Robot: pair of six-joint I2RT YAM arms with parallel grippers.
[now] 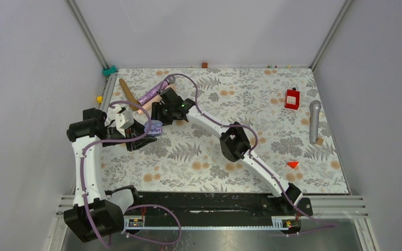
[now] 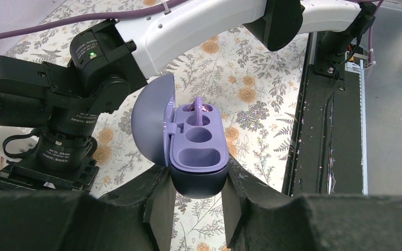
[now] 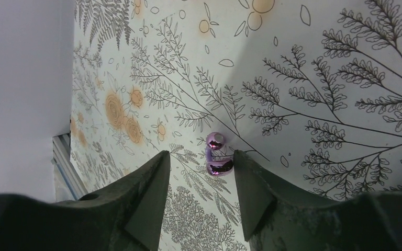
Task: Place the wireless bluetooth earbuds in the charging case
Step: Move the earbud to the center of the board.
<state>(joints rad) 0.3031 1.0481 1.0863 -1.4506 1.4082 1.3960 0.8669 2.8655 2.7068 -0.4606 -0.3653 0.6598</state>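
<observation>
My left gripper (image 2: 199, 180) is clamped on the rounded base of the case (image 2: 199, 157), lid swung open. One bud (image 2: 198, 107) already sits in the far socket, its stem poking up. The near socket (image 2: 199, 135) is empty.

My right gripper (image 3: 201, 157) is down at the cloth (image 3: 319, 78) with its fingers spread around the loose bud (image 3: 219, 166), not pinching it yet. The bud lies off-centre, right against one finger and well clear of the other.

That offset is my worry. If I shut now, the far finger has to sweep the bud across. It is glossy and round, so it could roll, spin or pop out from under the tips. Even a good pinch may hold it at an odd angle, and then the stem won't line up with the socket. Pressing it in askew could twist the case, since I hold only its curved bottom. My right wrist is also close to the open lid and could knock it.
</observation>
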